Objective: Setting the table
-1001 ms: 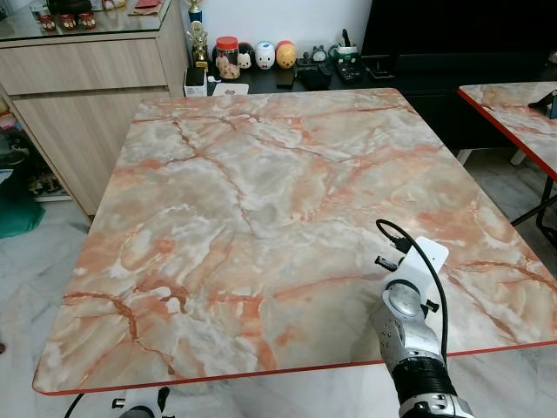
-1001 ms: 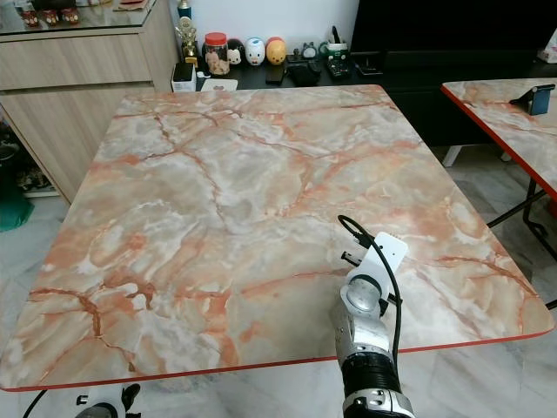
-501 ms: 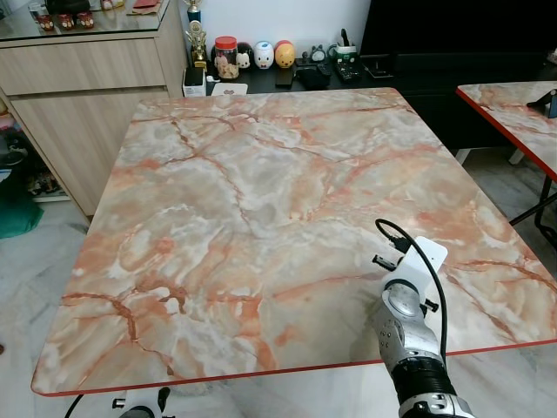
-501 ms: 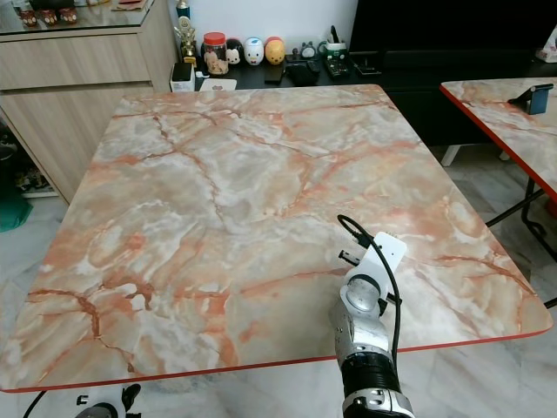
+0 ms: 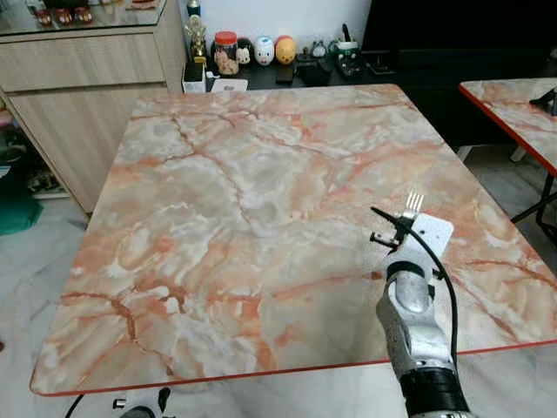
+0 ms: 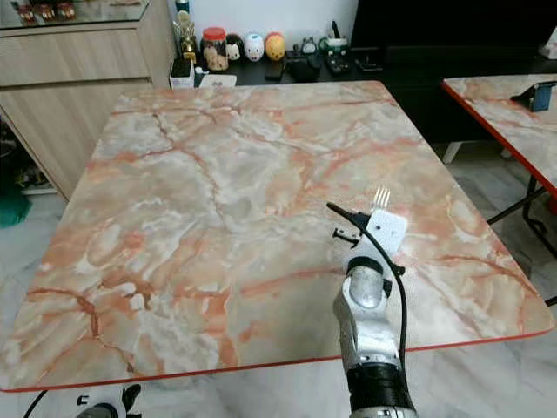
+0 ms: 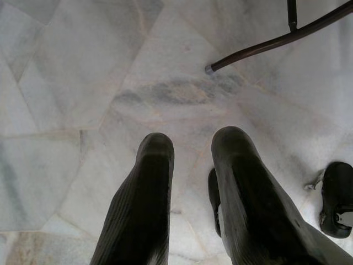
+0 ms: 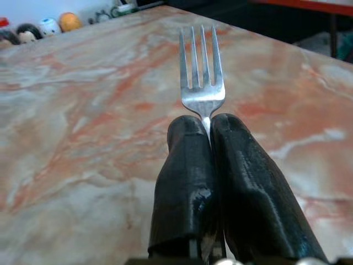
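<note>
From the left eye view we note the marble-patterned surface (image 5: 261, 218) bare of any setting, with the right arm raised over its near right part and the tines of a fork (image 5: 412, 203) showing just past the wrist housing; a low shelf of jars and figurines (image 5: 261, 54) sits beyond the far edge, and a second surface (image 5: 513, 104) stands well apart to the right. The right eye view confirms the same arrangement, the fork tips pointing toward the far edge. In the left wrist view we find the left pincer (image 7: 190, 149) hanging idle over the tiled floor (image 7: 83, 83), its fingers parted and nothing between them, a chair or table leg (image 7: 259, 47) nearby. In the right wrist view the right pincer (image 8: 208, 124) is clenched on the fork's neck just below the tines, the fork held above the surface, not touching it. Our judgement: the grip sits on a thin, smooth metal neck, so the fork could pivot or slide between the pads during lowering; releasing from height could let it bounce or land askew; and placing it this far in from the edges leaves little risk of it tipping off onto the floor
</note>
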`<state>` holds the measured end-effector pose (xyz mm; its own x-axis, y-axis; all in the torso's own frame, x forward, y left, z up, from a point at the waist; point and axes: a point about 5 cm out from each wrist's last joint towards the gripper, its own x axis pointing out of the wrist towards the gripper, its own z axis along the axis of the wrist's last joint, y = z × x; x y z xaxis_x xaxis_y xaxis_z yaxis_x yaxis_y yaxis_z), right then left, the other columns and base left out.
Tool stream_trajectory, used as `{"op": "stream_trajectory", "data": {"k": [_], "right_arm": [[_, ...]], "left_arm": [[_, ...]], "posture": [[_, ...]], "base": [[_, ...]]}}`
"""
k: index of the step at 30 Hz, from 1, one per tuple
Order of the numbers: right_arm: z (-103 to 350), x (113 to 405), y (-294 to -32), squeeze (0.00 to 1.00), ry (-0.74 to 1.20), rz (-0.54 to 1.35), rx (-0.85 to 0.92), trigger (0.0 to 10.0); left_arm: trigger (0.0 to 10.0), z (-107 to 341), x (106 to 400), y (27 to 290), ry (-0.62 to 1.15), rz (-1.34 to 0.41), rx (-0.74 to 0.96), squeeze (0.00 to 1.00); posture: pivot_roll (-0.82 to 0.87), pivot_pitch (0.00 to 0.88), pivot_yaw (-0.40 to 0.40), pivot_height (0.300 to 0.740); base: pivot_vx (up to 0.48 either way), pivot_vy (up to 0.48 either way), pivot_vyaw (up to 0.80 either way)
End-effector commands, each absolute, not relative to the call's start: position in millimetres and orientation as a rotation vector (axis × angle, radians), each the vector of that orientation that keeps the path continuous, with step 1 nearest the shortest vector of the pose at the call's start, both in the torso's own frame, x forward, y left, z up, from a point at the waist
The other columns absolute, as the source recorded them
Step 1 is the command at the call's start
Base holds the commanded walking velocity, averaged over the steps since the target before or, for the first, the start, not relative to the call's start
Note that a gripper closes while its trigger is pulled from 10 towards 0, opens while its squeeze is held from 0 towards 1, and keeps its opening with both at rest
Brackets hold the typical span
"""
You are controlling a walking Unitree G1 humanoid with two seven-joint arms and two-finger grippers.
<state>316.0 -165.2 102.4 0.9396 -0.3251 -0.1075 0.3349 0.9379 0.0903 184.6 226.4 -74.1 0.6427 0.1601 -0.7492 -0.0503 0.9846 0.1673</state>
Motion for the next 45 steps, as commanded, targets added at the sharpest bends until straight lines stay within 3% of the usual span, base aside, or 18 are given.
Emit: {"op": "stream_trajectory", "data": {"k": [1, 6, 24, 34, 45], "right_arm": [[111, 317, -159, 0.00, 0.035, -0.275, 0.083, 10.0], [121, 316, -147, 0.00, -0.098, -0.133, -0.022, 10.0], [126, 306, -128, 0.00, -0.263, 0.035, -0.195, 10.0], [133, 308, -124, 0.00, -0.316, 0.045, -0.206, 10.0], [140, 310, -122, 0.00, -0.350, 0.042, -0.189, 10.0]], "left_arm": [[10.0, -77, 179, 227, 0.893, 0.121, 0.137, 0.00], [10.0, -77, 178, 228, 0.880, 0.167, 0.117, 0.00], [10.0, -77, 179, 229, 0.882, 0.182, 0.108, 0.00], [10.0, -76, 180, 229, 0.884, 0.173, 0.123, 0.00], [10.0, -76, 179, 229, 0.886, 0.171, 0.126, 0.00]], "posture": [[-0.01, 0.000, -0.022, 0.740], [0.00, 0.000, -0.026, 0.740], [-0.01, 0.000, -0.022, 0.740], [-0.01, 0.000, -0.019, 0.740], [-0.01, 0.000, -0.019, 0.740]], "base": [[0.000, 0.000, 0.00], [0.000, 0.000, 0.00], [0.000, 0.000, 0.00], [0.000, 0.000, 0.00], [0.000, -0.267, 0.00]]}}
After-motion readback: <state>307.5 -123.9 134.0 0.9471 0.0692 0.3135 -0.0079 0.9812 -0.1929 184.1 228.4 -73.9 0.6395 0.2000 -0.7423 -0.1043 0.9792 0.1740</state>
